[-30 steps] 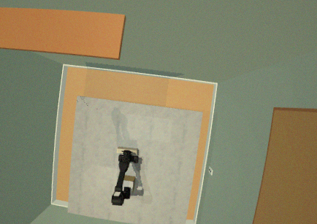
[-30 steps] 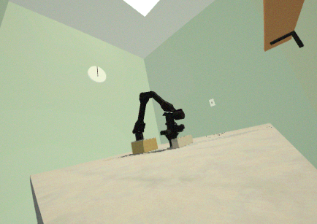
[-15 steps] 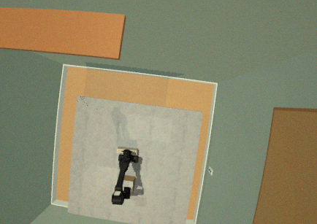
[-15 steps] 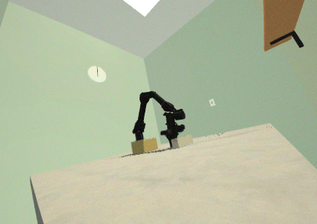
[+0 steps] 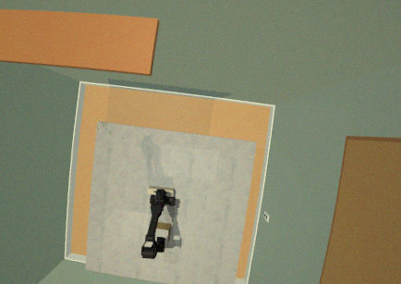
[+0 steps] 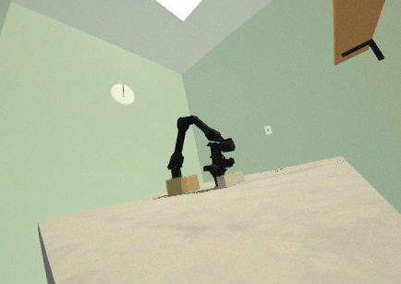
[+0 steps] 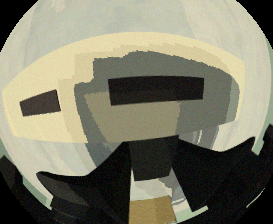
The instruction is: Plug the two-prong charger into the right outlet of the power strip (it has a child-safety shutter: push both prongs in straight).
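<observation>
The cream power strip (image 5: 151, 191) (image 6: 233, 179) (image 7: 37, 122) lies on the table under the front of the arm. In the wrist view it shows a small dark outlet (image 7: 40, 103) at the left and a larger dark outlet (image 7: 157, 90) right of the middle, in shadow. My gripper (image 7: 146, 141) is shut on the charger (image 7: 151, 160), a dark block between the fingertips. The charger is at the strip's near edge in the wrist view, below the right outlet in the picture. Its prongs are hidden, and its height above the strip cannot be told.
A tan block (image 5: 164, 226) (image 6: 181, 186) (image 7: 152, 209) stands on the pale table top (image 5: 208, 191) (image 6: 194, 232) beside the arm's base. Small dark specks (image 5: 105, 127) (image 6: 277, 169) lie near a table corner. A wall socket (image 6: 268, 129) is beyond the table.
</observation>
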`<state>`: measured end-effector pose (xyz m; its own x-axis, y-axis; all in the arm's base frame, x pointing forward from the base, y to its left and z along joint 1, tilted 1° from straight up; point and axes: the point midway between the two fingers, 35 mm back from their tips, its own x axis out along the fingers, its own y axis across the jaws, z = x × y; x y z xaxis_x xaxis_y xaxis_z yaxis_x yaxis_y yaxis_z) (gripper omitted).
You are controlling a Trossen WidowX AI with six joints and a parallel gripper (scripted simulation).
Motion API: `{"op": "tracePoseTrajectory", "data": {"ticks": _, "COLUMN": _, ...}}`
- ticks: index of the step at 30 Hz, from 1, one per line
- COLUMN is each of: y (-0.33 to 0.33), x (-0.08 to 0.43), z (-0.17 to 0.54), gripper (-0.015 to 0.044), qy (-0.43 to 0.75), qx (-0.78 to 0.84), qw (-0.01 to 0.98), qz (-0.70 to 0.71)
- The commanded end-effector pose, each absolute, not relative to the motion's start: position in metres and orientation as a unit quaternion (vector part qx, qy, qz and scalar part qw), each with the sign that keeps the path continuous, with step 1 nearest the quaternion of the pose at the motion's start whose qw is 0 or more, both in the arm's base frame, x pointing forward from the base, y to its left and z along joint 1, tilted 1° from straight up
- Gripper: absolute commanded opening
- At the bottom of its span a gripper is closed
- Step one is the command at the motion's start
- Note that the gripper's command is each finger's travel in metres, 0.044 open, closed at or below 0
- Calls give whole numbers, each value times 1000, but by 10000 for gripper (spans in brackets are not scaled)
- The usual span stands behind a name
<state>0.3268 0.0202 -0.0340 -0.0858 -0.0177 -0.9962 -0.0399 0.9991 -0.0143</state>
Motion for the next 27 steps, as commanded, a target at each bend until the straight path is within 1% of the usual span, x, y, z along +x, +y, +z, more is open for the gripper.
{"op": "tracePoseTrajectory", "data": {"ticks": 1, "y": 21, "x": 342, "z": -30, "gripper": 0, "qy": 721, "qx": -19, "qw": 692, "qz": 8}}
{"op": "tracePoseTrajectory", "data": {"ticks": 22, "y": 21, "x": 345, "z": -28, "gripper": 0, "qy": 721, "qx": -19, "qw": 692, "qz": 8}}
{"op": "tracePoseTrajectory", "data": {"ticks": 23, "y": 20, "x": 332, "z": -32, "gripper": 0, "qy": 737, "qx": -19, "qw": 676, "qz": 8}}
{"op": "tracePoseTrajectory", "data": {"ticks": 27, "y": 20, "x": 332, "z": -32, "gripper": 0, "qy": 737, "qx": -19, "qw": 676, "qz": 8}}
